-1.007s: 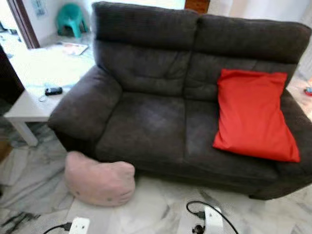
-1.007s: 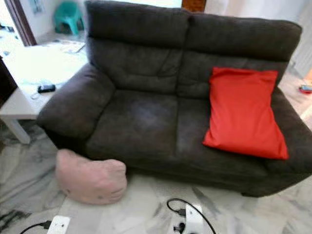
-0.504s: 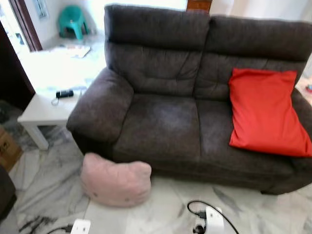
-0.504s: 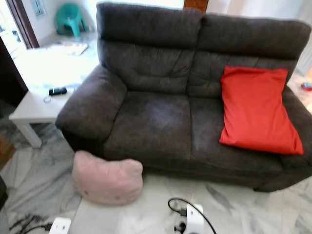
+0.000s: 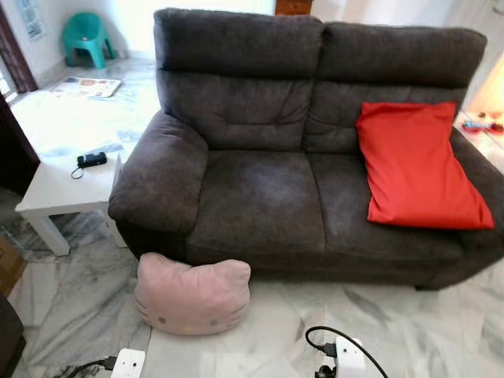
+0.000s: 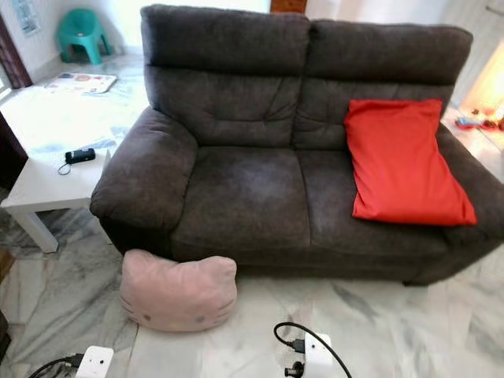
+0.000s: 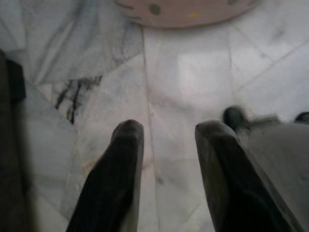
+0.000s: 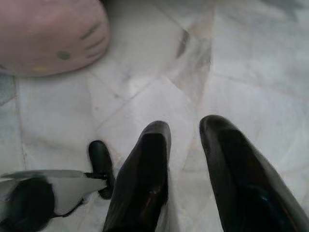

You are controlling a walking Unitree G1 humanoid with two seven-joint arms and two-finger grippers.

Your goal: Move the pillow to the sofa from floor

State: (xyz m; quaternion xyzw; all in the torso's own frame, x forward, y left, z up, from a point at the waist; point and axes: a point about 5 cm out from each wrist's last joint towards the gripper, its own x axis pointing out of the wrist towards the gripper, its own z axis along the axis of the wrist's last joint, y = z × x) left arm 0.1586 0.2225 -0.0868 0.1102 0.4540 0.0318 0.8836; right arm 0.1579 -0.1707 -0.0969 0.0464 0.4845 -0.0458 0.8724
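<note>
A pink cat-face pillow [image 5: 191, 295] lies on the marble floor, against the front of the dark grey sofa [image 5: 260, 197] below its left armrest. A red pillow [image 5: 421, 165] leans on the sofa's right seat. My left gripper [image 7: 170, 129] hangs open over bare floor, with the pink pillow [image 7: 186, 9] a short way ahead of its fingertips. My right gripper [image 8: 186, 124] also hangs open above the floor, empty, and the pink pillow [image 8: 48, 36] lies ahead of it and off to one side.
A white side table [image 5: 55, 193] with a black device [image 5: 91, 160] stands left of the sofa. The white parts with black cables near me are parts of my own two grippers, above the floor. A teal stool [image 5: 87, 39] stands far back.
The whole view has shifted as the camera moved, so the sofa and pink pillow appear more centred. None of the things themselves has moved.
</note>
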